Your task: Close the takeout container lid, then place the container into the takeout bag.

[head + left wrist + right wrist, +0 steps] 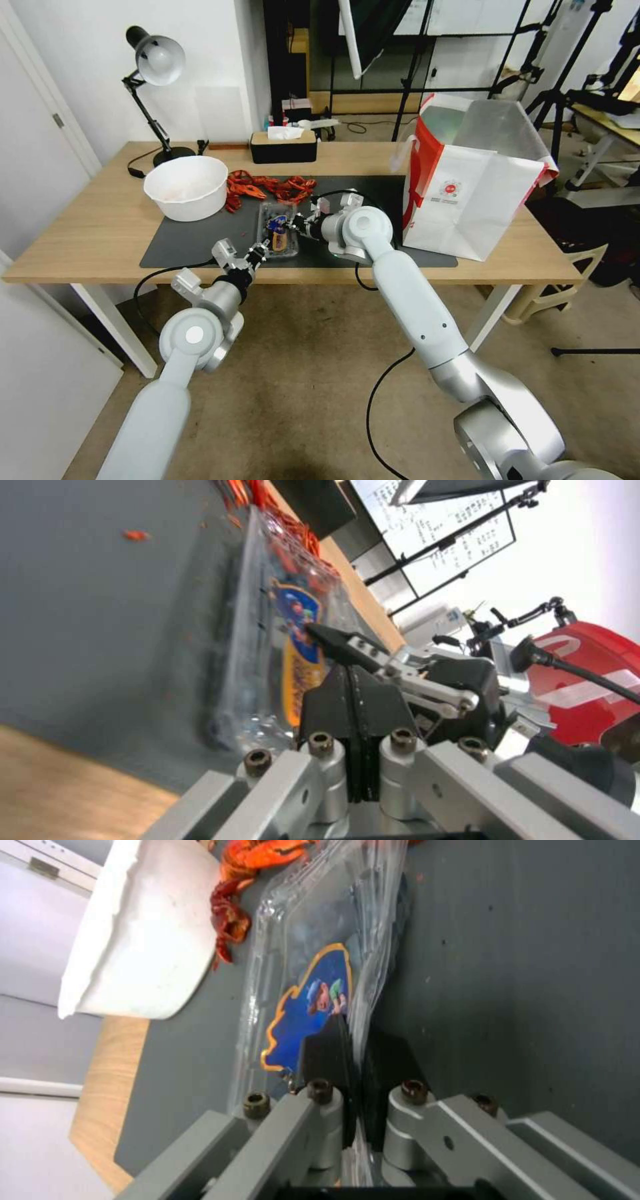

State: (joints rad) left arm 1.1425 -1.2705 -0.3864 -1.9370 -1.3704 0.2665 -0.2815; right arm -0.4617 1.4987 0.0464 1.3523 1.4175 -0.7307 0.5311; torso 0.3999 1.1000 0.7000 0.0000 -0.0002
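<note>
On the dark grey mat left of the tall white-and-red paper takeout bag (467, 193), the small clear plastic clamshell container (278, 229) looks light, flimsy and slippery, best pinched at its rim, where the right gripper (357, 1060) clamps it, while the left gripper (351, 705) is closed empty alongside.

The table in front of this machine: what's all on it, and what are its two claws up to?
takeout container: one, clear, blue-orange label, mid-mat
takeout bag: one, white and red, upright, table's right
bowl: one, white, mat's left
red scraps: a heap, behind the container
tissue box: one, black, back edge
lamp: one, black, back left
mat: one, dark grey
left gripper: shut, at container's near end
right gripper: pinching container's edge
</note>
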